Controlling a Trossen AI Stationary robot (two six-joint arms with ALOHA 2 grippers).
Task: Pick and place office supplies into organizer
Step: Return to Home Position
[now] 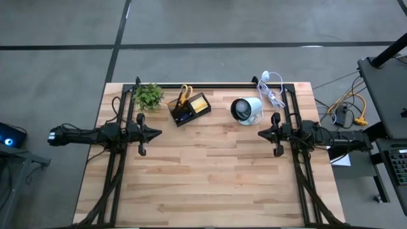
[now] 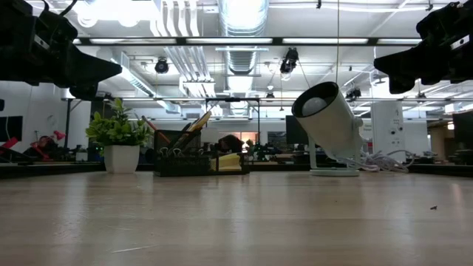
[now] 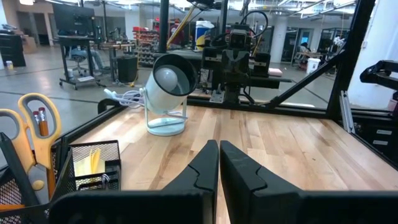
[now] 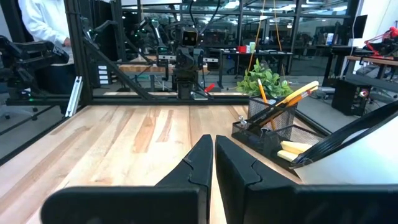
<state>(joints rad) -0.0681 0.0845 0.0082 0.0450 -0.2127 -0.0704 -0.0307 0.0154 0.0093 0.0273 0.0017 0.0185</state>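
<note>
The black mesh organizer (image 1: 190, 109) stands near the table's far edge. Scissors with yellow-orange handles (image 1: 184, 95), orange pencils and dark pens stand in it, and a yellow sticky-note block (image 1: 200, 103) lies in one compartment. It also shows in the low view as organizer (image 2: 199, 161), in the left wrist view as organizer (image 3: 68, 171) and in the right wrist view as organizer (image 4: 273, 127). My left gripper (image 1: 158, 133) hovers shut at the table's left, raised above the wood. My right gripper (image 1: 260, 133) hovers shut at the right, facing it.
A white round lamp with a dark inside (image 1: 245, 110) stands right of the organizer on a round base. A white coiled cable (image 1: 273, 91) lies behind it. A small green plant in a white pot (image 1: 148, 96) stands left of the organizer. Bare wood (image 1: 210, 172) spreads toward the near edge.
</note>
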